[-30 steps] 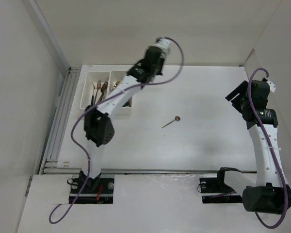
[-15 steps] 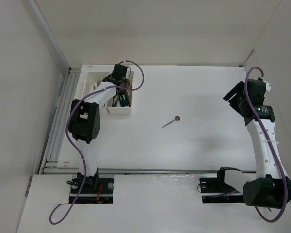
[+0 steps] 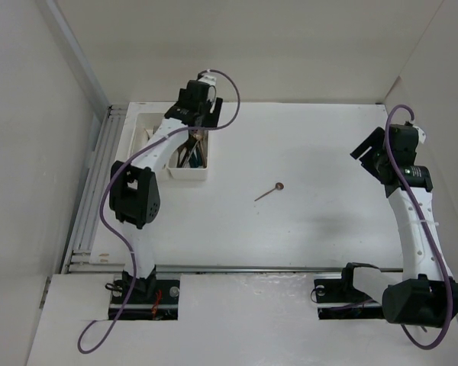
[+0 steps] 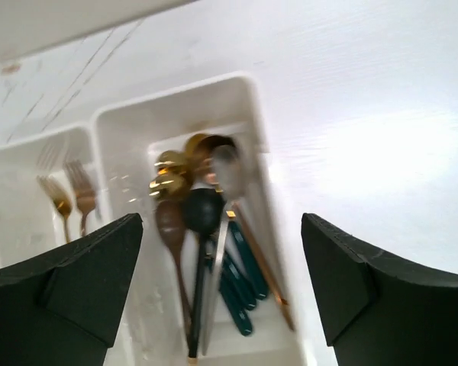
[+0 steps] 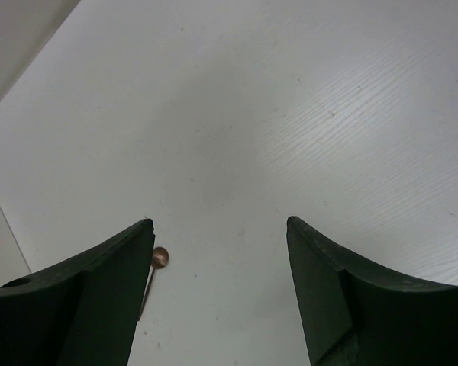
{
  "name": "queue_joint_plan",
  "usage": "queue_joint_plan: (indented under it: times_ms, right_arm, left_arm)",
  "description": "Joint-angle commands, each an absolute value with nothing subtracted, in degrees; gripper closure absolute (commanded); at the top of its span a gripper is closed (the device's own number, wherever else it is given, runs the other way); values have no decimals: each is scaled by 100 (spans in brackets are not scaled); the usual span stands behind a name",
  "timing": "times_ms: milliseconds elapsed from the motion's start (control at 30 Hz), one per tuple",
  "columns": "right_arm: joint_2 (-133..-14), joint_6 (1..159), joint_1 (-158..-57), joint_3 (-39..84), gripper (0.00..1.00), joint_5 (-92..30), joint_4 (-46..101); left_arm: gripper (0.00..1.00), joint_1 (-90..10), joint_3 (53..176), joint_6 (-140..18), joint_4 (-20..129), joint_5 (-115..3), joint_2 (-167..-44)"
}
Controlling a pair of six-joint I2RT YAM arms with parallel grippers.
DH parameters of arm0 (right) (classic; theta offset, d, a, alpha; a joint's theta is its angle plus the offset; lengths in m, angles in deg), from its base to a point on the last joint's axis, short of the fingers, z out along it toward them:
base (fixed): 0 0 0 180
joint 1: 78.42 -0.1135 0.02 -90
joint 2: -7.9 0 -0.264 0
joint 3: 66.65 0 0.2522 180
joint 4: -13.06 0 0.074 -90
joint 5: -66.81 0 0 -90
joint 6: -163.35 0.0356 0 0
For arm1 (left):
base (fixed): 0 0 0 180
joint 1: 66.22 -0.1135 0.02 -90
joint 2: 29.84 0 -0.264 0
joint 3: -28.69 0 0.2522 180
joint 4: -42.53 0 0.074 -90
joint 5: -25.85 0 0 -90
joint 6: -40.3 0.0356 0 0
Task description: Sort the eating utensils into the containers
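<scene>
L arm (image 3: pixel 168 142) has risen off the containers (image 3: pixel 187 174) since half a sec ago; wrist now sits above their far end. L jaws were shut then and now stand apart, nothing between them. R arm (image 3: pixel 413 221) hasn't shifted; R jaws are apart too, holding nothing.

Edges/room: the containers sit in the bench's (image 3: pixel 320 145) far-left corner. Their left side is just beside the metal rail (image 3: pixel 91 191), and their far end is near the back wall. Right of the containers runs a wide stretch of white bench as far as R arm. The loose spoon (image 3: pixel 269 192) lies on it, well apart from the containers, to their right and nearer the arm bases. Its bowl points far-right, handle near-left. R wrist view shows the same spoon just beside the left finger's (image 5: pixel 84 305) edge.

Materials: the containers are white plastic w/ low walls and rounded corners.
- Spoon tray (image 4: pixel 253 107) (the right one): shiny spoons (image 4: pixel 202 221) piled lengthwise in gold, copper, black and silver, w/ teal handles. The silver one is blurred.
- Fork tray (image 4: pixel 15 156) (the left one): two gold forks (image 4: pixel 72 198), tines toward the far end.

Bench top is white w/ faint wood grain. Fingers are matte black wedges.
</scene>
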State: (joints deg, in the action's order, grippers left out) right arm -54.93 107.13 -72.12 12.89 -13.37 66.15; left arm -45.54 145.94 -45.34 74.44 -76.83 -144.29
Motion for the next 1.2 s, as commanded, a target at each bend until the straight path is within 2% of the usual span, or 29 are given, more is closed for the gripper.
queue_joint_plan:
  times_ms: [0, 133, 333, 600, 767, 833, 900, 933, 967, 1167]
  right_arm:
    - [-5424, 10596, -7245, 1452, 25, -1519, 6356]
    - [-5424, 10543, -7245, 1452, 25, -1590, 6356]
    - [-5310, 10490, -7245, 1338, 25, -1643, 6304]
    - [-5152, 10490, -7245, 1233, 25, -1696, 6303]
    - [-5090, 10438, -7245, 1180, 25, -1643, 6303]
    - [-5037, 10437, -7245, 1180, 25, -1643, 6303]
    - [-5037, 10437, -7245, 1180, 25, -1590, 6303]
    - [-5037, 10437, -7245, 1180, 25, -1590, 6303]
    - [-5037, 10437, -7245, 1180, 25, -1590, 6303]
    - [-5037, 10437, -7245, 1285, 25, -1537, 6303]
  left_arm:
    - [17, -3829, 14731, -3890, 7334, -7226, -13821]
    - [18, -2828, 14512, -2880, 7957, -6257, -13961]
    - [20, -1702, 14089, -2307, 8582, -6185, -14725]
    - [22, -1639, 14809, -2772, 8898, -6045, -15885]
    - [32, -1639, 14863, -2886, 9118, -5634, -16307]
    - [44, -1639, 14863, -2887, 9171, -5457, -16308]
    - [64, -1639, 14863, -2887, 9171, -5212, -16360]
    - [97, -1639, 14863, -2887, 9171, -5141, -16361]
    - [100, -1639, 14863, -2887, 9223, -5140, -16361]
    - [100, -1998, 15020, -3396, 9101, -4649, -16186]
